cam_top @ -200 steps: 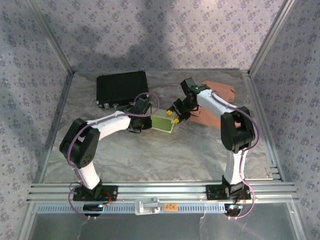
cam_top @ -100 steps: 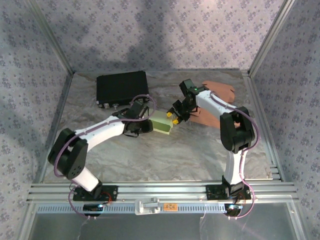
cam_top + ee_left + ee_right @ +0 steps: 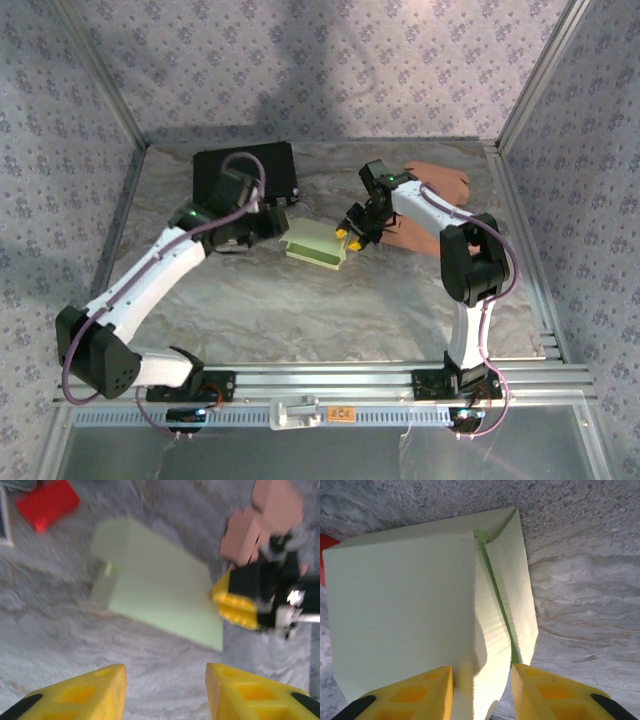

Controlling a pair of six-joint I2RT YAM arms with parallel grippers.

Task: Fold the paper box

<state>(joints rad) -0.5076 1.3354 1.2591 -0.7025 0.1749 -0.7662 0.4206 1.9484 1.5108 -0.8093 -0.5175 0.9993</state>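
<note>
1. At the middle of the top view, the pale green paper box (image 3: pixel 318 246) lies on the grey marbled surface (image 3: pixel 300 310), between the two arms.
2. Its right-hand wall is clenched by the right end effector (image 3: pixel 350 233), probably to pin it while flaps are worked.
3. Just left of it, the left end effector (image 3: pixel 272 222) hovers released and empty, probably lining up a fold.
4. Its long axis runs roughly left to right across the frame, dipping toward the lower right, with the gripped end facing right.
</note>
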